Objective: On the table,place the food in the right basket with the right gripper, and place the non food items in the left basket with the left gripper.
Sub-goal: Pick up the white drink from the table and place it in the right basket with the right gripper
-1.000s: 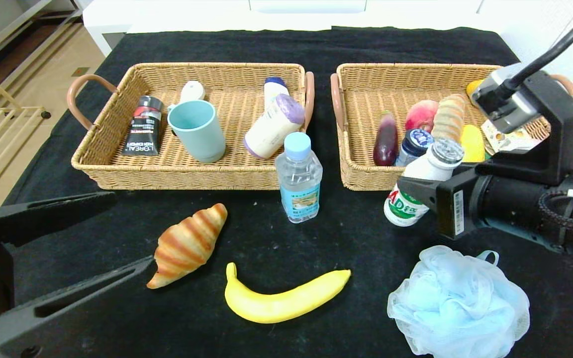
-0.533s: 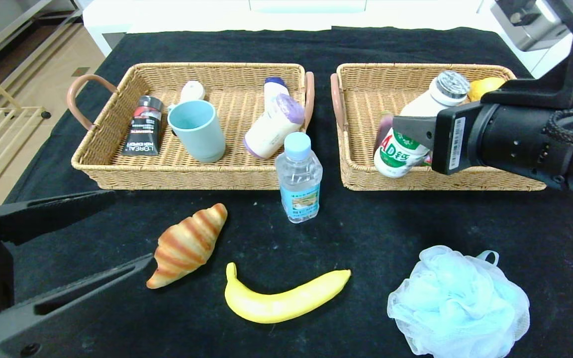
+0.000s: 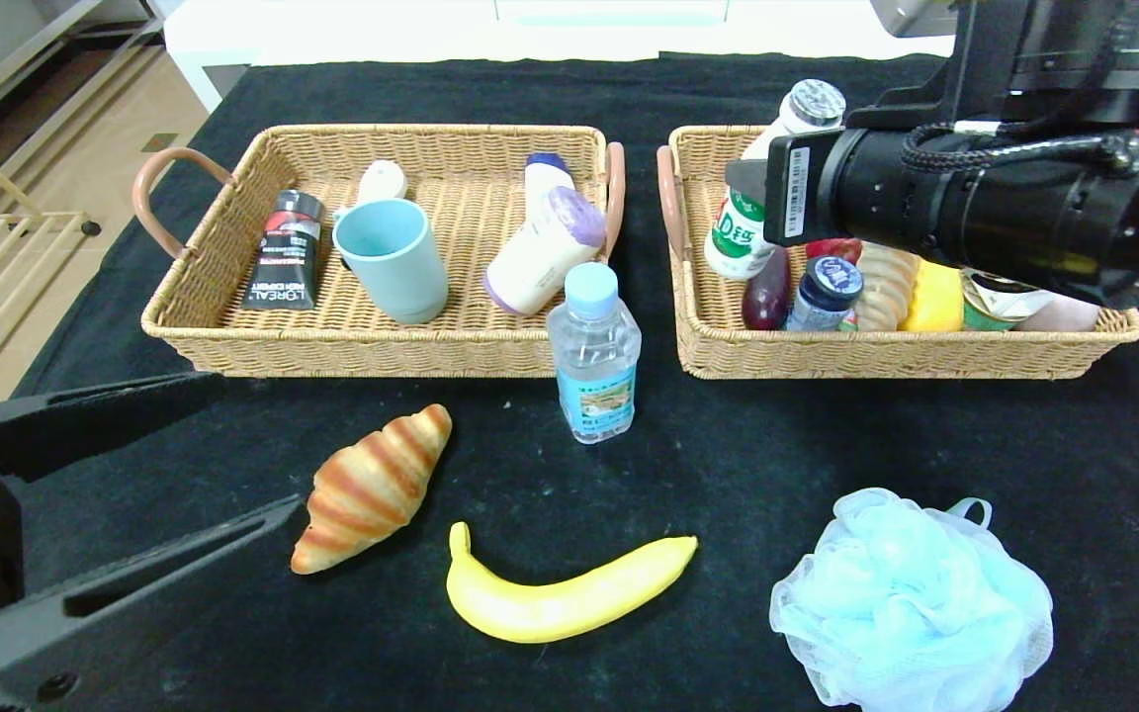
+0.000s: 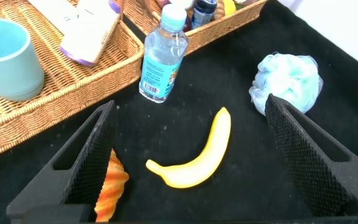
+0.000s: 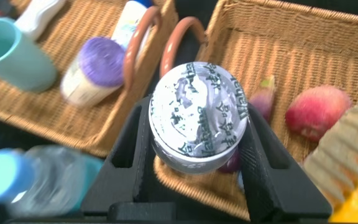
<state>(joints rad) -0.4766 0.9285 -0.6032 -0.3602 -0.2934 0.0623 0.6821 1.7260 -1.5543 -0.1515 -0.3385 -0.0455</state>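
The right claw (image 5: 197, 134) grips a white foil-capped drink bottle (image 3: 762, 198) above the right basket's (image 3: 886, 354) left end. The left claw (image 4: 188, 155) hangs released over the black cloth surface (image 3: 728, 455) near its front left corner. Two woven wicker baskets stand along the back; a banana (image 3: 560, 593), ridged croissant (image 3: 372, 487), clear water bottle (image 3: 593, 353) and blue mesh pouf (image 3: 911, 603) lie in front.

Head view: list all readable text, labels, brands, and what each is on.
"L'OREAL": black tube in the left basket, printed upside down.
"D": partial green lettering on the white bottle held by the right end effector.
Water bottle label, barcode sticker on the right arm, foil lid print: too small to read.
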